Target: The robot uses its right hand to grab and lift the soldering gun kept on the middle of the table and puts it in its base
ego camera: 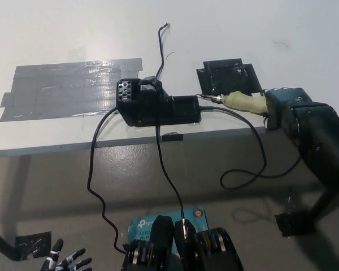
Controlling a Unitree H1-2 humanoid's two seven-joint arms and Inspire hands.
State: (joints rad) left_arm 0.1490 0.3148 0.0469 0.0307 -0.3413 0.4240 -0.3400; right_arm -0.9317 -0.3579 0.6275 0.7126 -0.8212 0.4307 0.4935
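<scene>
Bench (73,34) fills the upper part of our view, white, its front edge running across the middle of the picture. We see the right hand (296,110) at the front right edge, black, with its fingers wrapped around the handle of the soldering gun (246,103). The gun lies roughly level, its pale yellowish barrel pointing toward the bench's middle and its thin metal tip just short of the base (158,106), almost touching that block's right end. We cannot tell whether the gun rests on the surface or hangs just above it.

The base is a black block near the middle of the front edge, with a perforated face at its left end. Just behind the gun's barrel, toward the far edge, sits a flat patch of black tape (229,78). Left of the base a broad patch of grey tape (68,87) is stuck flat on the bench, reaching toward the left edge.

A thin black wire (161,48) runs from the top of the base toward the far edge. Two more black cables (93,175) drop from the base over the front edge to the floor, and another cable loops down from the base's right end below the right hand.

The left hand (65,262) shows only at the lower left, below the bench, its black, white-marked fingers spread and holding nothing.
</scene>
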